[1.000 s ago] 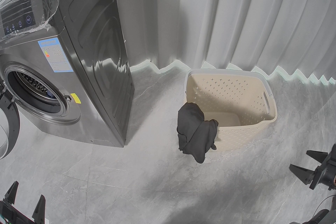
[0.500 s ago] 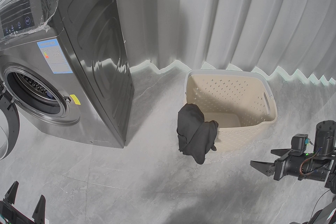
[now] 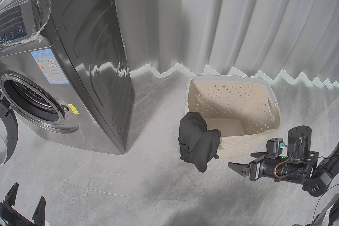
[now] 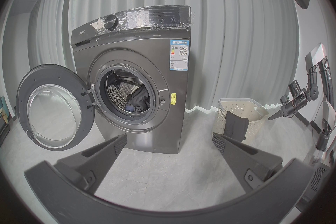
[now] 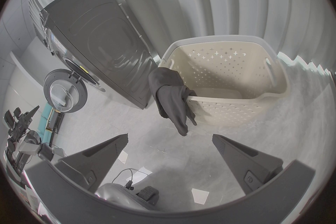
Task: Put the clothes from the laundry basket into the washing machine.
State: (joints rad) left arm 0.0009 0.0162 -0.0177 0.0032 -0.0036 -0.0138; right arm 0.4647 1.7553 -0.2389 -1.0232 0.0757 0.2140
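Grey floor; dark garment hangs over rim of laundry basket

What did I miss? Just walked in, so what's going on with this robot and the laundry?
The robot is loading laundry. A dark garment hangs over the rim of the laundry basket. The right end effector is open beside it, not touching. The door of the washing machine is open, with clothes already in the drum. The left end effector is open, holding nothing.
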